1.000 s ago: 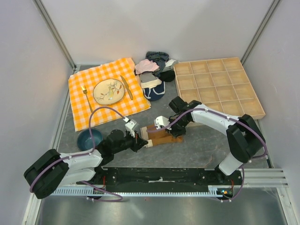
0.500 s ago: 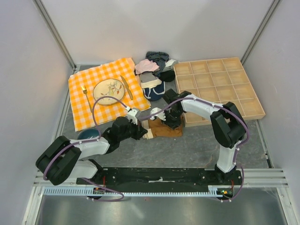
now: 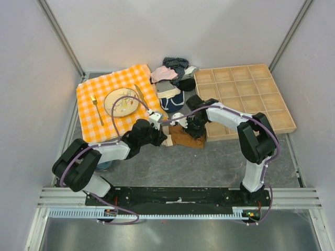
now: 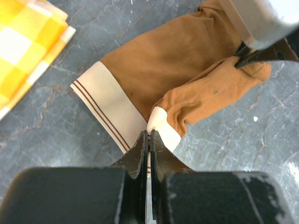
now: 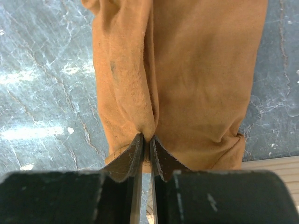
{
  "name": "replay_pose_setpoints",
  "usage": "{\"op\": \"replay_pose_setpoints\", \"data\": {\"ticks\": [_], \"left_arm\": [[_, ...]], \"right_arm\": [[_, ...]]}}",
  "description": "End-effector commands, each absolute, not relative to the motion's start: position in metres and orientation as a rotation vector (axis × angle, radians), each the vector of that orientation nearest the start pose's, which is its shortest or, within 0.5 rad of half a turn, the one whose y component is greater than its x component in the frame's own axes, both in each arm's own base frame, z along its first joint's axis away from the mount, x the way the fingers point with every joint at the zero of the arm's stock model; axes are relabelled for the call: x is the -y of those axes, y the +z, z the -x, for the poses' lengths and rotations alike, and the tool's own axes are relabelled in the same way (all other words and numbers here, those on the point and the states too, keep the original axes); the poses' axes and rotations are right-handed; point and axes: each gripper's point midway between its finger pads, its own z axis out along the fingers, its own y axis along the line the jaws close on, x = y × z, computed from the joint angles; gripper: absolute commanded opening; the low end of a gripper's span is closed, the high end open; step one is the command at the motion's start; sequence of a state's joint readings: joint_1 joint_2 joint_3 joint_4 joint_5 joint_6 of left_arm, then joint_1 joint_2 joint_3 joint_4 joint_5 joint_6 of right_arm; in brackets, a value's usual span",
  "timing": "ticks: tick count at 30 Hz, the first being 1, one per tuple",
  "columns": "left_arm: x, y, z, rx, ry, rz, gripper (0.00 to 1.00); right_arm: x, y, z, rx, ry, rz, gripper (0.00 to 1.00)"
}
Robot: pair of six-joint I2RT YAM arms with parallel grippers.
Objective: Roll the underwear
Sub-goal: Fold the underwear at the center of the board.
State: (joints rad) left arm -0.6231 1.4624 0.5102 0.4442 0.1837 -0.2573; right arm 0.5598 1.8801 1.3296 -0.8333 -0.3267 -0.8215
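The rust-brown underwear (image 3: 184, 137) with a cream waistband (image 4: 112, 108) lies on the grey table between my two grippers, part folded over itself. My left gripper (image 4: 149, 136) is shut on the cream waistband edge at the garment's left end. It shows in the top view (image 3: 162, 137). My right gripper (image 5: 146, 139) is shut on a pinch of the brown fabric at the right end, also seen from above (image 3: 192, 130). The folded brown flap (image 4: 212, 95) lies over the lower layer.
An orange checked cloth (image 3: 104, 115) with a plate (image 3: 121, 101), fork and knife lies at the back left. A pile of other garments (image 3: 172, 78) sits at the back. A wooden compartment tray (image 3: 243, 97) is at the right. A blue bowl (image 3: 99, 157) is mostly hidden under my left arm.
Both grippers have carried the underwear away from the arm bases toward the back of the table. The left arm has stretched out and covers more of the blue bowl.
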Motion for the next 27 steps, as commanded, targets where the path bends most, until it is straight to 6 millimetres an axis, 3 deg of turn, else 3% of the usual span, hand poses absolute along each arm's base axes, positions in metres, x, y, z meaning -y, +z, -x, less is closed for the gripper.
{"op": "replay_pose_setpoints", "data": {"ticks": [1,12,22,25,27], "left_arm": [[0.261,0.064,-0.308,-2.044,-0.635,-0.603,0.02],[0.264,0.051,-0.335,-2.100,-0.553,-0.679,0.02],[0.264,0.071,-0.353,-2.043,-0.469,-0.744,0.02],[0.265,0.073,-0.362,-2.047,-0.433,-0.775,0.02],[0.263,0.064,-0.365,-2.074,-0.403,-0.795,0.02]], "right_arm": [[-0.219,0.046,-0.307,-2.199,0.398,1.766,0.16],[-0.206,0.050,-0.328,-2.244,0.345,1.621,0.17],[-0.199,0.052,-0.346,-2.262,0.253,1.547,0.20],[-0.195,0.053,-0.357,-2.262,0.186,1.509,0.24],[-0.194,0.050,-0.359,-2.269,0.163,1.502,0.24]]}}
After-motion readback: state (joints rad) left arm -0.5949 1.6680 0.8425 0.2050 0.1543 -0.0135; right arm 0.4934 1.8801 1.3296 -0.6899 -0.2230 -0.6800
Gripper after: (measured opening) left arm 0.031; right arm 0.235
